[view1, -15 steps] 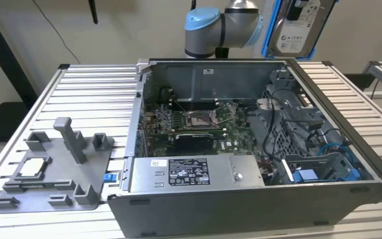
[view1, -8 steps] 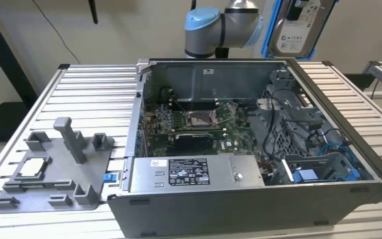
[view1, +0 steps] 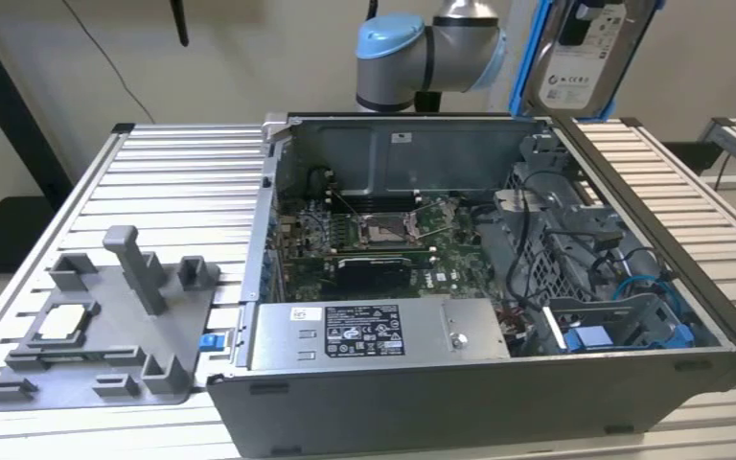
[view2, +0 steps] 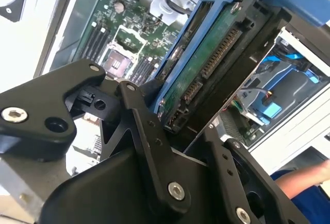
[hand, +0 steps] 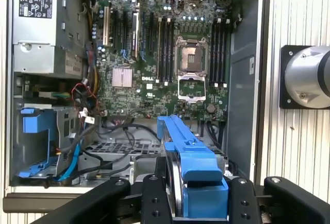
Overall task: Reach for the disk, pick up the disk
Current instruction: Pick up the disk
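With its black fingers (hand: pixel 154 198) clamped on the blue caddy, the claw (view2: pixel 180 131) grips the disk (view1: pixel 586 53) on edge, lifted clear above the open computer case's (view1: pixel 471 402) far corner.

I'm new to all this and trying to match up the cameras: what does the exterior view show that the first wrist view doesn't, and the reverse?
Exterior view alone: the grey fixture tray beside the computer case, and the disk lifted above the case. First wrist view alone: the pincer shut on the disk's blue caddy, seen from above. Both: the motherboard inside the open case.
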Motion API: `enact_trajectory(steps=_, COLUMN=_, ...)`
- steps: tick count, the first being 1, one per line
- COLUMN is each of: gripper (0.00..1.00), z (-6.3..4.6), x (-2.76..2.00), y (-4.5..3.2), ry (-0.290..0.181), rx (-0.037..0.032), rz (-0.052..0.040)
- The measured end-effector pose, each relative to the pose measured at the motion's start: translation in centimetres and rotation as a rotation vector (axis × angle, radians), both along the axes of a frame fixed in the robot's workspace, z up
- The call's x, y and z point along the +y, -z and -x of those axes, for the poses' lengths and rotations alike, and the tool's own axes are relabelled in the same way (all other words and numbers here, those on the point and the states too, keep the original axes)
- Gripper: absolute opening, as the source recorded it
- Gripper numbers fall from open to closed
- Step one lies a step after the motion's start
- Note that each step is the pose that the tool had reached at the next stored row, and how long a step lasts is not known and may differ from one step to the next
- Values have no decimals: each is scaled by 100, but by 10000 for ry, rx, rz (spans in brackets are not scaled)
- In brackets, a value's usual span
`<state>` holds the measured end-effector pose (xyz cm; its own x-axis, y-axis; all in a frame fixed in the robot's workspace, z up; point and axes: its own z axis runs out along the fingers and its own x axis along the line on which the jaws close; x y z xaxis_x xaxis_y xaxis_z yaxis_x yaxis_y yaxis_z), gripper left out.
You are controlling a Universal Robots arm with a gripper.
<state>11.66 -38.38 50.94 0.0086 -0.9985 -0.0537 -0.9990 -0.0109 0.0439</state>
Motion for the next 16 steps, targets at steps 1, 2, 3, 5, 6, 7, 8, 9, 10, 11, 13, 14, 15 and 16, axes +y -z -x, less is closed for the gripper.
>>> enact_trajectory(steps=1, gripper=0, z=0, x=-31, y=0, ry=1, rx=2, rz=0)
enact_trajectory(steps=2, gripper=0, z=0, x=-63, y=0, ry=0, rx=3, rz=0)
enact_trajectory(steps=3, gripper=0, z=0, x=-101, y=1, ry=1, rx=4, rz=-1)
enact_trajectory(steps=5, gripper=0, z=0, x=-179, y=0, ry=3, rx=6, rz=0)
enact_trajectory(steps=6, gripper=0, z=0, x=-217, y=0, ry=4, rx=7, rz=-1)
enact_trajectory(steps=7, gripper=0, z=0, x=-256, y=0, ry=6, rx=8, rz=0)
enact_trajectory(steps=8, gripper=0, z=0, x=-294, y=0, ry=7, rx=10, rz=-1)
enact_trajectory(steps=9, gripper=0, z=0, x=-328, y=0, ry=8, rx=11, rz=-1)
enact_trajectory(steps=10, gripper=0, z=0, x=-362, y=0, ry=9, rx=12, rz=-1)
enact_trajectory(steps=11, gripper=0, z=0, x=-401, y=0, ry=12, rx=12, rz=0)
enact_trajectory(steps=13, gripper=0, z=0, x=-478, y=0, ry=16, rx=14, rz=-1)
enact_trajectory(steps=14, gripper=0, z=0, x=-510, y=0, ry=18, rx=15, rz=0)
enact_trajectory(steps=15, gripper=0, z=0, x=-548, y=0, ry=21, rx=15, rz=0)
enact_trajectory(steps=16, gripper=0, z=0, x=-584, y=0, ry=24, rx=16, rz=-1)
